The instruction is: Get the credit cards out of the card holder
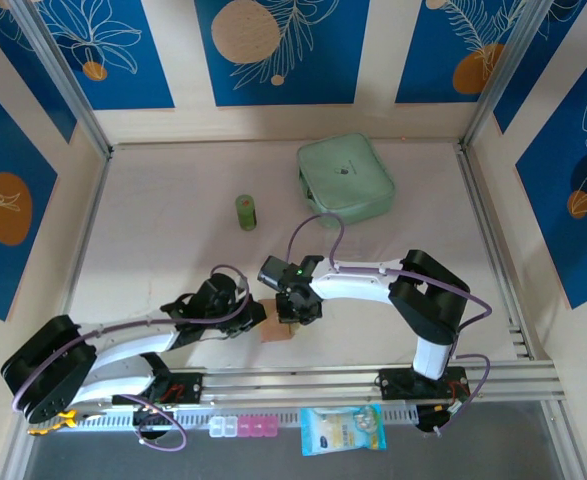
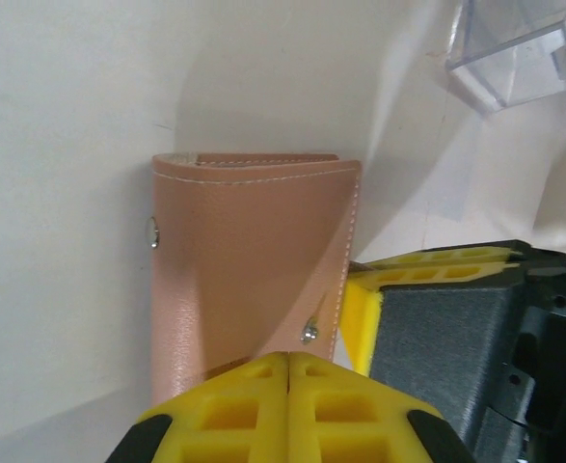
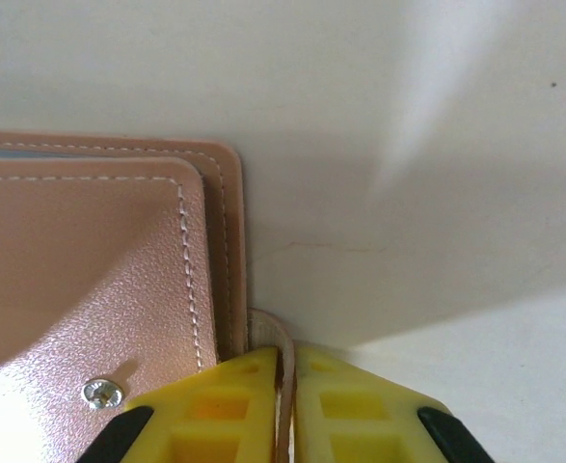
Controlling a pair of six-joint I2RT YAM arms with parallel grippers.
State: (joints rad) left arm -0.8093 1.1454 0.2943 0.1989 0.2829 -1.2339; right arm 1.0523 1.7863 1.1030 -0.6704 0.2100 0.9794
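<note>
The card holder (image 1: 274,333) (image 2: 249,260) (image 3: 99,270) lies folded shut on the table between the two arms, tan-pink with white stitching and metal snap studs (image 2: 152,231). The credit cards are hidden inside it. My left gripper (image 1: 257,318) (image 2: 290,359) is shut, its yellow tips pressed together over the holder's near edge with nothing visible between them. My right gripper (image 1: 292,320) (image 3: 287,352) is shut on the holder's thin clasp tab (image 3: 275,333), which curves out from the holder's side. Its yellow and dark finger (image 2: 437,328) shows beside the holder in the left wrist view.
A large mint-green zip case (image 1: 345,178) lies at the back right and a small green cylinder (image 1: 247,212) stands behind the holder. A printed packet (image 1: 343,430) lies in front of the rail.
</note>
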